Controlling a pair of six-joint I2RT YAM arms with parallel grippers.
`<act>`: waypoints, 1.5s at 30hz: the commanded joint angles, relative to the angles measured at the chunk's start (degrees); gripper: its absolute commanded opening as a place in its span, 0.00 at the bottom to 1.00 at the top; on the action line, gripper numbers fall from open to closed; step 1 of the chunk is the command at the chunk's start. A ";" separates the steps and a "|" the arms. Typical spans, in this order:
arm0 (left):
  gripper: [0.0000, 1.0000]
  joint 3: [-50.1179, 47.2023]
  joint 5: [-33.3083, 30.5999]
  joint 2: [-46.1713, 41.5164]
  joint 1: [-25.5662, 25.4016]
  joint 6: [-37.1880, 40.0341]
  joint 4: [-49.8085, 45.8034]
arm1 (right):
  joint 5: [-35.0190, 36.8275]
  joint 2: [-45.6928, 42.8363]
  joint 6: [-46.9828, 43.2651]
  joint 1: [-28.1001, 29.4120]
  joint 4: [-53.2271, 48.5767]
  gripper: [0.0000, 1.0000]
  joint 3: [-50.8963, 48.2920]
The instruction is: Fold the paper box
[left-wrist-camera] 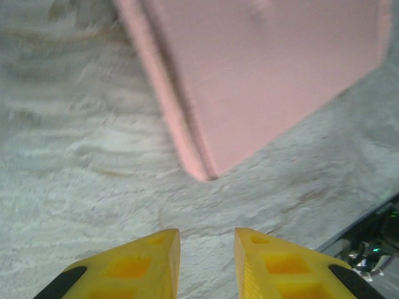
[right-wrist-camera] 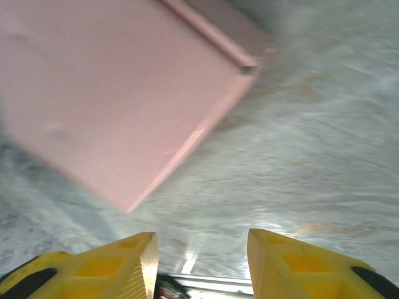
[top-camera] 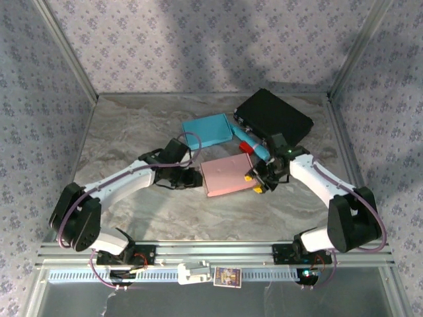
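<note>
Parted jaws flank the seemingly closed pink box (top-camera: pixel 228 176).

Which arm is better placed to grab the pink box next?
Probably right: the right gripper sits open at the pink box edge; the left gripper stands slightly off it.

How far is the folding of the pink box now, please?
Done, it seems: the pink box lies closed and flat on the table. In hand: nothing; the left gripper and the right gripper are open, just clear of its corners. Left: probably only backing away; whether a flap is loose I cannot tell.
</note>
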 commanded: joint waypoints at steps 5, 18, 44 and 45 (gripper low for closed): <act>0.31 0.29 -3.10 -1.52 0.96 -1.68 1.43 | 2.76 -0.57 -4.39 -1.57 -4.36 0.48 1.14; 1.00 3.08 -28.60 -19.46 8.21 3.27 0.24 | 53.74 -28.62 -14.44 -5.95 -6.38 0.99 6.83; 1.00 -14.47 -36.01 -1.52 30.21 35.12 45.50 | 35.43 -0.04 -64.35 -19.17 79.93 0.99 -26.78; 1.00 -14.40 -34.54 -0.40 31.18 34.88 44.78 | 34.62 1.22 -63.87 -19.82 80.09 0.99 -26.26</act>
